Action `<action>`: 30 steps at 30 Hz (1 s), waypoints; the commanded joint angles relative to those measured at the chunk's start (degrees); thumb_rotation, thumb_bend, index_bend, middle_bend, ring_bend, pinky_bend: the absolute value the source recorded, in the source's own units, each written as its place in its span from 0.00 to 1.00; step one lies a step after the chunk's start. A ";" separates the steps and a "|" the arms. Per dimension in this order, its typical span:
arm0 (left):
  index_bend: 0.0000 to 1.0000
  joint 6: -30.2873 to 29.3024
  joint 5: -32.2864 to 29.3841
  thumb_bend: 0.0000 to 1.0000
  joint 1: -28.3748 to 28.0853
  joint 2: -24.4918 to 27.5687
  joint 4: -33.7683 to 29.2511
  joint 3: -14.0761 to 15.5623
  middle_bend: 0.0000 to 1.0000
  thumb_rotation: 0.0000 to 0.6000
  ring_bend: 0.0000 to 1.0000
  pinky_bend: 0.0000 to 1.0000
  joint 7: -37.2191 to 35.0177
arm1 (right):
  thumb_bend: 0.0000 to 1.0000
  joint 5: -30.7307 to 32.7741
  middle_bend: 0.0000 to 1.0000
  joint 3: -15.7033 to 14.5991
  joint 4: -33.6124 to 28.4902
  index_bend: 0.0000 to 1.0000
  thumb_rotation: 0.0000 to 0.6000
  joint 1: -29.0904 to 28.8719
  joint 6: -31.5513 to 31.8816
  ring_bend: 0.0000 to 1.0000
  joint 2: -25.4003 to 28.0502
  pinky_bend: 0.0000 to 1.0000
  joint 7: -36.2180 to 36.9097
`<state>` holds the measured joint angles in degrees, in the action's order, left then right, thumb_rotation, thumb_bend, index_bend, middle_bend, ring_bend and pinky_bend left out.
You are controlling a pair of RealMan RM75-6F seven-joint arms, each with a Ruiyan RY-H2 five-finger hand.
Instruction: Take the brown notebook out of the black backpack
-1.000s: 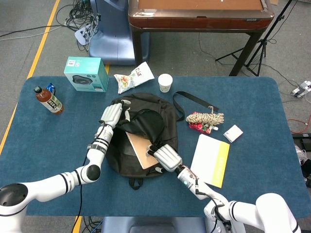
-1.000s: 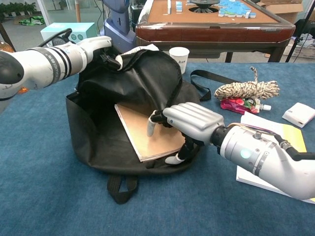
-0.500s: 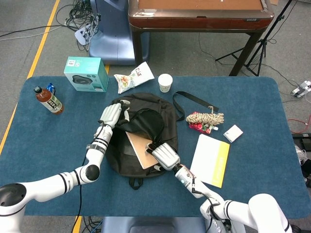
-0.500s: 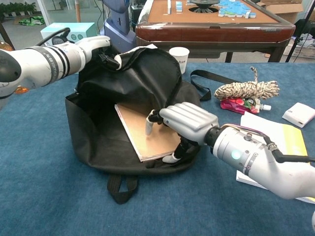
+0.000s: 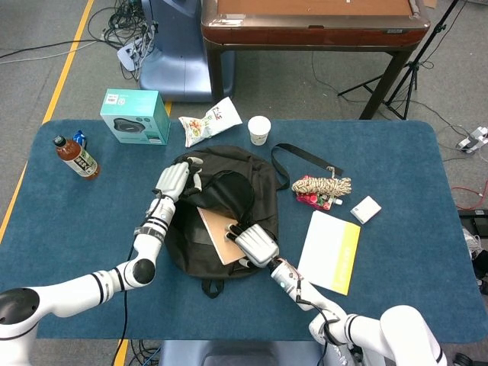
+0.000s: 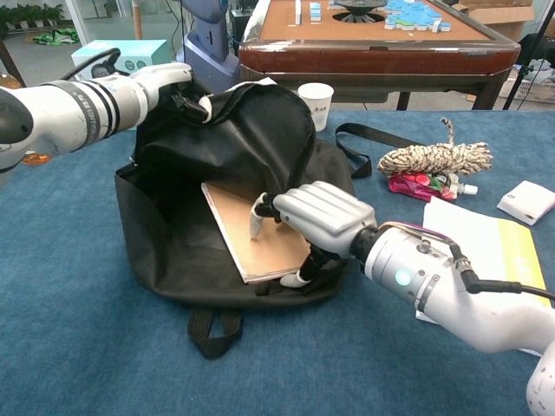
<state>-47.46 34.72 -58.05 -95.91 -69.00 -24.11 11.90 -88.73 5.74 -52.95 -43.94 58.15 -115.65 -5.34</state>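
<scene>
Blue table [image 5: 396, 152]: teal box [image 5: 135, 116] and sauce bottle [image 5: 75, 157] near left edge, snack bag [image 5: 210, 120] and paper cup [image 5: 259, 130] at far edge, rope bundle [image 5: 323, 185], yellow-white booklet [image 5: 331, 251], small white box [image 5: 366, 209], probably a charger, toward right.

Head view overhead, chest view low, close; shared backpack [image 5: 221, 217].

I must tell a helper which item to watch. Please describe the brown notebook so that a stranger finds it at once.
On the blue table, find the black backpack near the middle, its flap held up by the left hand. The brown notebook lies flat inside its opening, under the right hand. It is the only plain tan thing against black fabric; the other notebook is white and yellow.
</scene>
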 commanded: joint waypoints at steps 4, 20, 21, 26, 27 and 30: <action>0.80 0.12 -0.47 0.71 0.06 0.12 0.12 -0.17 0.22 1.00 0.09 0.05 -0.30 | 0.27 -1.72 0.22 -0.75 3.44 0.34 1.00 -0.36 2.39 0.14 -1.61 0.27 1.69; 0.80 0.47 -0.88 0.71 -0.01 0.15 0.45 -0.28 0.22 1.00 0.09 0.05 -0.92 | 0.52 -5.55 0.26 -1.28 12.90 0.34 1.00 -1.19 10.68 0.17 -5.63 0.27 3.36; 0.80 0.50 -0.89 0.71 -0.04 0.13 0.54 -0.28 0.22 1.00 0.09 0.05 -0.94 | 0.53 -5.58 0.27 -1.19 13.45 0.34 1.00 -1.15 11.16 0.17 -5.94 0.27 3.27; 0.80 0.67 -1.04 0.71 -0.25 0.06 0.99 -0.44 0.22 1.00 0.09 0.05 -1.06 | 0.58 -4.87 0.29 -0.10 15.42 0.41 1.00 -0.81 13.32 0.17 -7.44 0.27 3.48; 0.80 0.68 -1.08 0.71 -0.31 0.05 1.08 -0.50 0.22 1.00 0.09 0.05 -1.07 | 0.60 -4.71 0.30 0.07 15.58 0.45 1.00 -0.76 13.55 0.18 -7.58 0.27 3.71; 0.80 0.72 -1.36 0.71 -0.46 0.11 1.28 -0.82 0.22 1.00 0.09 0.05 -1.20 | 0.63 -4.38 0.33 0.28 15.62 0.55 1.00 -0.53 14.03 0.18 -7.63 0.27 4.03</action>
<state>-46.75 33.41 -58.49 -95.82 -67.75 -24.87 10.74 -93.16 5.98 -37.31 -44.52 72.11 -123.27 -1.36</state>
